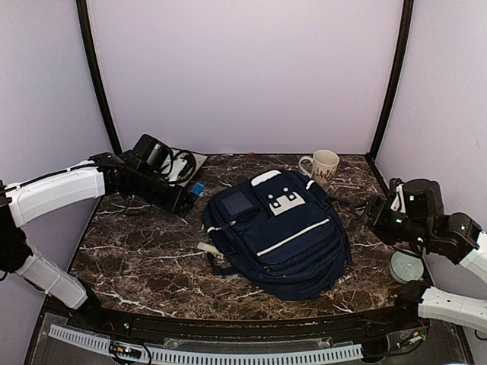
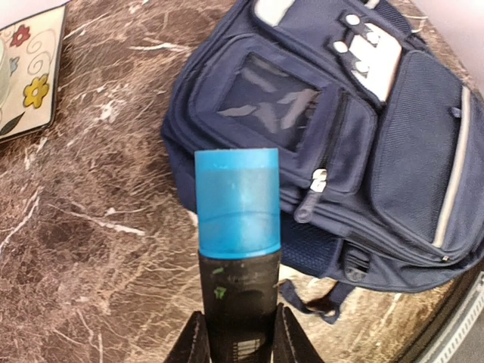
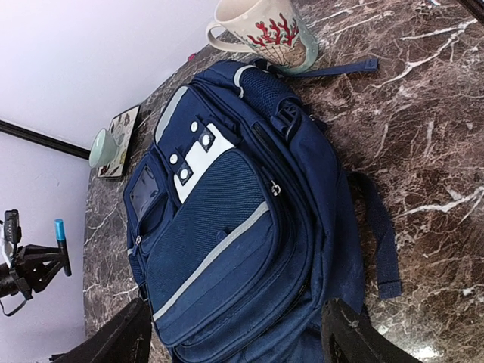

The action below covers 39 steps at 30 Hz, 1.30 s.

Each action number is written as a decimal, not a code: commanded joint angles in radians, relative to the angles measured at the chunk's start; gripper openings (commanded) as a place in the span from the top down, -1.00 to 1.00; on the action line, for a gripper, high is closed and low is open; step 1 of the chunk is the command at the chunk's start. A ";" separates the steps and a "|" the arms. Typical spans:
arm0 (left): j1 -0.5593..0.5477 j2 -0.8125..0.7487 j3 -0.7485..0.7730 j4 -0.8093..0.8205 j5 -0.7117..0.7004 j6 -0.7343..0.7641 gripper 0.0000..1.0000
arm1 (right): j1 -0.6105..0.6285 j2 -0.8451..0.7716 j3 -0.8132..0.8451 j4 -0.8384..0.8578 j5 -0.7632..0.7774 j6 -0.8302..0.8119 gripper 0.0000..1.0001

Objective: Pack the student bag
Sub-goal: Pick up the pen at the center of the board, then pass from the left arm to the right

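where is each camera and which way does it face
top external: above and behind the bases, looking down on the table and student bag; both arms show.
left wrist: on the left arm, facing the bag; left gripper shut on a blue-capped marker.
right wrist: on the right arm, facing across the bag to the mug; right gripper open.
shared: the bag, all three.

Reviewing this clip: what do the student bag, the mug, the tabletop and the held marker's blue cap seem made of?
The student bag looks like woven navy fabric, matte, with mesh-textured panels and stitched seams. The mug is probably glazed ceramic: cream, glossy, red print. The tabletop has a dark veined marble look, possibly laminate. The marker cap is translucent blue plastic, slightly frosted.
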 commanded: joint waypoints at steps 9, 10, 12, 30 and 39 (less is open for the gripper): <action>-0.165 -0.134 -0.045 -0.005 -0.023 -0.086 0.86 | -0.004 0.027 -0.028 0.101 -0.128 0.034 -0.57; -0.176 -0.138 -0.046 -0.002 -0.023 -0.088 0.85 | -0.004 0.030 -0.028 0.105 -0.134 0.034 -0.56; -0.198 -0.146 -0.048 0.002 -0.025 -0.090 0.85 | -0.004 0.036 -0.028 0.112 -0.145 0.035 -0.57; -0.395 -0.096 -0.035 0.122 -0.132 -0.093 0.87 | -0.004 0.116 0.076 0.078 -0.216 -0.030 -0.63; -0.445 -0.058 -0.041 0.255 -0.153 0.002 1.00 | -0.004 0.158 0.185 -0.041 -0.246 -0.078 -0.67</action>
